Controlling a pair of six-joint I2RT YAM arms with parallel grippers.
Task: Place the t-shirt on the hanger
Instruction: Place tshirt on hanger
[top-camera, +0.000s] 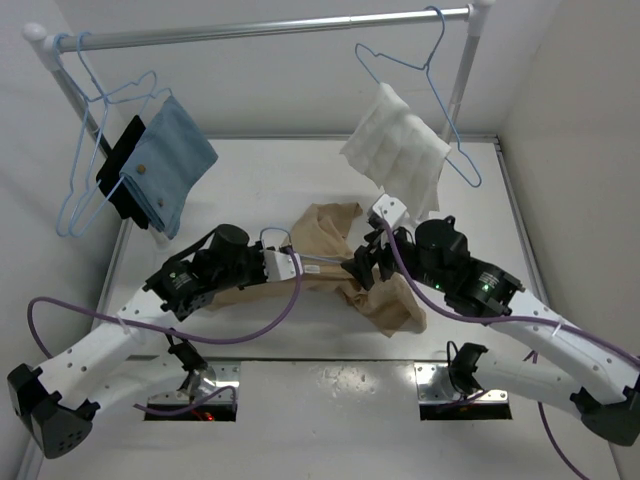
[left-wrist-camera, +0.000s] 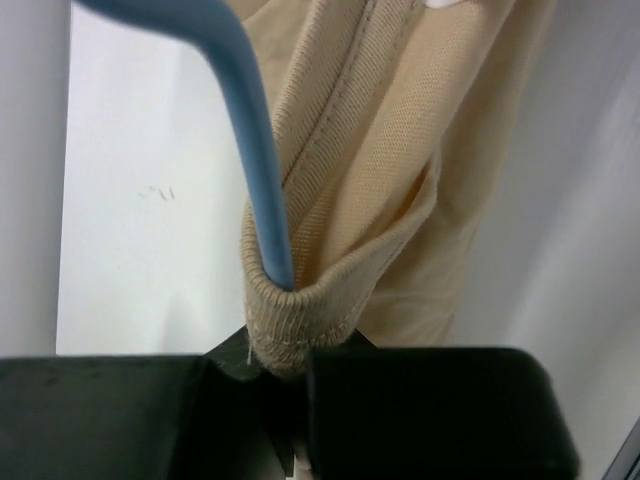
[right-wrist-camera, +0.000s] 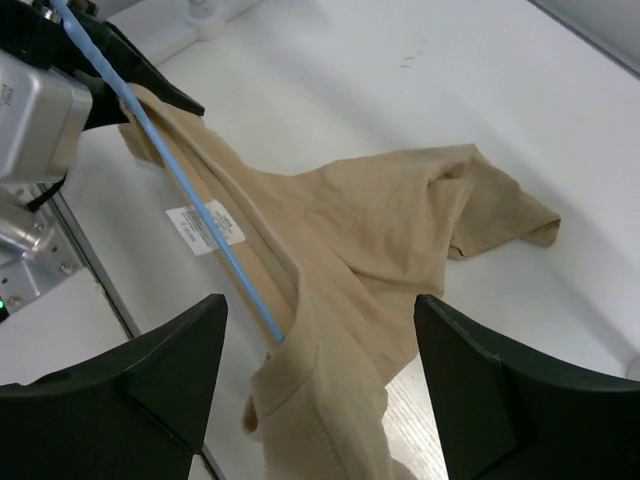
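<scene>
Your left gripper (left-wrist-camera: 280, 362) pinches the shirt's (right-wrist-camera: 400, 210) collar rib, hanger (right-wrist-camera: 150, 140) wire poked inside, while your right gripper (right-wrist-camera: 320, 305) hangs wide open, empty, above the shirt on the table (right-wrist-camera: 450, 80): likely limp and stretchy, so grasp the opposite collar edge.

Overhead view looks down; both close wrist views share t-shirt (right-wrist-camera: 380, 230) and hanger (right-wrist-camera: 162, 150).

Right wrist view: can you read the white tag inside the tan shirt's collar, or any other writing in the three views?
On the white label inside the collar of the tan cotton t-shirt: rows of dark print, too small and blurred to read.
Left wrist view: no text.
Top view: no words, numbers or signs that can be made out.
</scene>
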